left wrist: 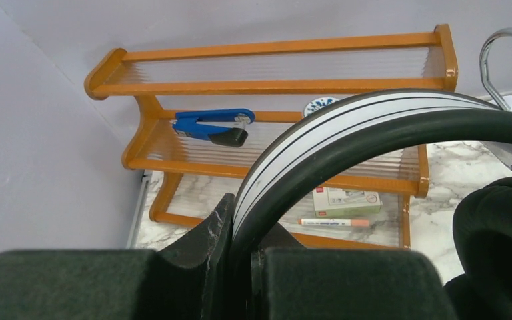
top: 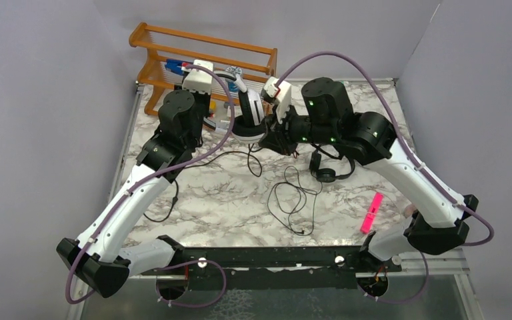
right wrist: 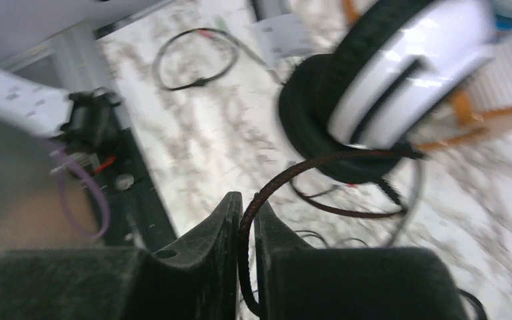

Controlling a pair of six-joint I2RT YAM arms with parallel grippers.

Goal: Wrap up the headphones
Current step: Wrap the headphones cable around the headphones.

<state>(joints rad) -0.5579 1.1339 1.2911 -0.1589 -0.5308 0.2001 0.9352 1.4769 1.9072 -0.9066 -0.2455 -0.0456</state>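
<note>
white headband (left wrist: pixel 373 117) clamped in left end effector (left wrist: pixel 243 223) (arm stretched toward rack (left wrist: pixel 273 87)), right end effector (right wrist: pixel 247 212) pinching the cord (right wrist: pixel 287 175).

We see white headphones (top: pixel 250 108), black pads, raised upright just before the rack (top: pixel 203 40), cord (right wrist: pixel 287 175) trailing; black headphones (top: pixel 325 175) flat, farther out.

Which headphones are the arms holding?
The white pair with black ear pads: left fingers clamp its headband, right fingers pinch its cord. The all-black pair lies loose on the table.
</note>
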